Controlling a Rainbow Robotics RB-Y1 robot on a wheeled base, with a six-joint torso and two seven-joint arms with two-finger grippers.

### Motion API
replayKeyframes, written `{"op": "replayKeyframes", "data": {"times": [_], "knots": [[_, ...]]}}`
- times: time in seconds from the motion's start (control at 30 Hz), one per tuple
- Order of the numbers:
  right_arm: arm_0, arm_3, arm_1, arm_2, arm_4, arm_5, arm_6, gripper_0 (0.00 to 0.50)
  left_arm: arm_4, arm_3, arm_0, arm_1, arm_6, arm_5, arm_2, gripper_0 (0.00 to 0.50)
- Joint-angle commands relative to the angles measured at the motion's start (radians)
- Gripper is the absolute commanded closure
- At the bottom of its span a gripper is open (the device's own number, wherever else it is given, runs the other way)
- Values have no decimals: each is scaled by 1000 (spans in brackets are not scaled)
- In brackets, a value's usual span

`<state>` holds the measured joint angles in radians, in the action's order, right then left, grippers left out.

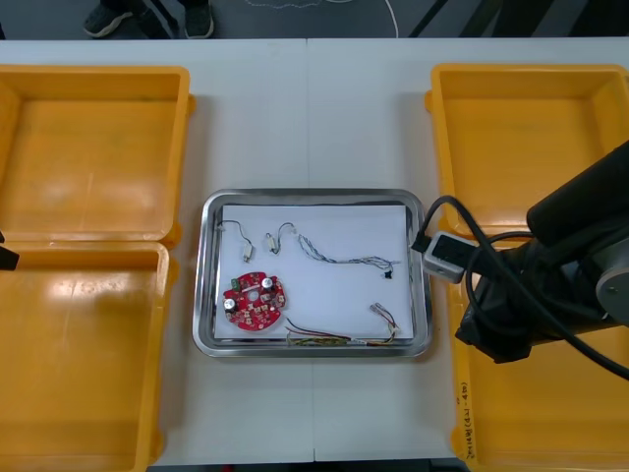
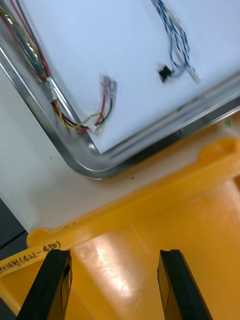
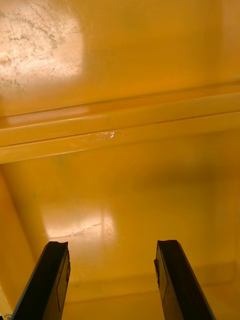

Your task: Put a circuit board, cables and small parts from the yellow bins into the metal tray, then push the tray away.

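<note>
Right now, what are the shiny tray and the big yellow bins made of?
Tray: looks like metal, polished; its rim gleams like a mirror. White liner: probably paper, flat and matte. Yellow bins: probably plastic, smooth and slightly glossy, with soft light patches and moulded rounded rims.

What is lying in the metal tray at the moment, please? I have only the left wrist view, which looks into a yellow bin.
Observer: A round red circuit board lies on the white inside of the metal tray, toward its near left corner.
Operator: Are any cables in there too?
Observer: Yes. A twisted blue and white cable runs across the middle, and a red and yellow cable lies along the near rim.
Operator: Where is the right gripper?
Observer: The right gripper is open and holds nothing. It is over the near right yellow bin, beside the tray's corner.
</note>
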<state>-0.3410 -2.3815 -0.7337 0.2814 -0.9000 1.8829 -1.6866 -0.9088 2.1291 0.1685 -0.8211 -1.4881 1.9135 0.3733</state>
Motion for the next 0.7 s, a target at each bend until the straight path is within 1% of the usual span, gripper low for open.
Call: {"op": "replayKeyframes", "data": {"times": [0.03,0.2,0.27,0.33,0.37,0.47,0.53,0.7], "knots": [[-92,-30,40,104,53,-8,-76,0,-9,32,-18,-47,29,6,38,0],[-144,-21,76,180,99,-8,-85,0,-2,31,-20,-47,46,6,44,0],[-156,-11,91,208,108,-8,-91,0,2,31,-23,-47,83,6,50,0],[-158,-10,92,211,110,-8,-93,0,1,32,-24,-47,92,6,50,0],[-167,-4,103,217,115,-8,-97,0,-1,32,-27,-47,115,6,50,0],[-197,25,120,237,92,-8,-111,0,1,32,-29,-47,117,6,50,0],[-214,39,132,256,92,-8,-119,0,1,31,-30,-47,118,6,50,0],[-282,81,192,334,147,-8,-147,0,2,32,-37,-49,123,6,52,0]]}}
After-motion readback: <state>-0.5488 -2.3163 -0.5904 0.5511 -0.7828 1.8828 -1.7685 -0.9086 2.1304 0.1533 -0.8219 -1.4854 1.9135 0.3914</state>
